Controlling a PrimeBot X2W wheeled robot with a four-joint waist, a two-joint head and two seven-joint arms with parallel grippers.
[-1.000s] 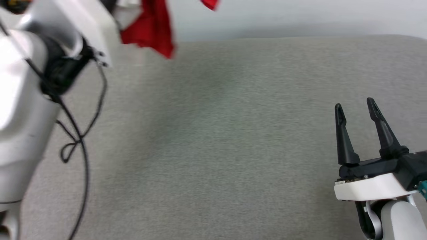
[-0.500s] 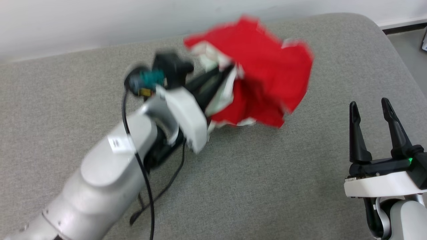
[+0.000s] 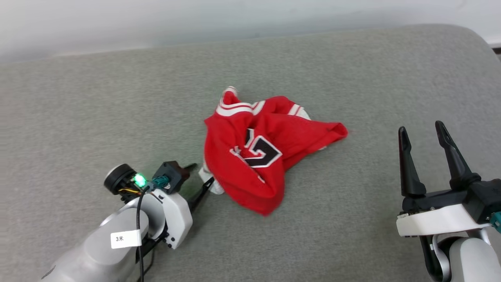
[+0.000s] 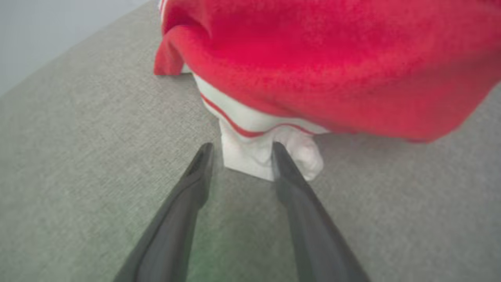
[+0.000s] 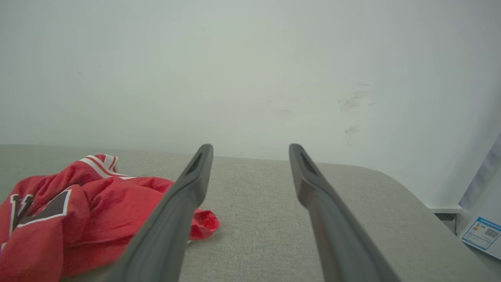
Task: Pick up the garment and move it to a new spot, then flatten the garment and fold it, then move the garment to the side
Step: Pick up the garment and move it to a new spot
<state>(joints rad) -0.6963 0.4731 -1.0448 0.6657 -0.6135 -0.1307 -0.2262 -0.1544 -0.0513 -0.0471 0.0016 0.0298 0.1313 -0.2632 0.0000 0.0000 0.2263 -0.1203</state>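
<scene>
We count one shirt (image 3: 250, 156), one grey table top and one wall (image 5: 235, 58). We count two grippers, the left gripper (image 3: 202, 174) and the right gripper (image 3: 420, 127), each with two fingers (image 3: 407, 168), so four in all. On the left arm (image 3: 98, 250) we count one label (image 3: 125, 238), one green light (image 3: 139, 180) and one cable (image 3: 139, 219). We count one sticker (image 5: 479, 232).

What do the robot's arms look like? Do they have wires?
Both arms are silvery-white, ending in long, thin black jaws. The left arm has a black cable, a glowing green light and a small white label. The right arm has a white wrist plate.
</scene>
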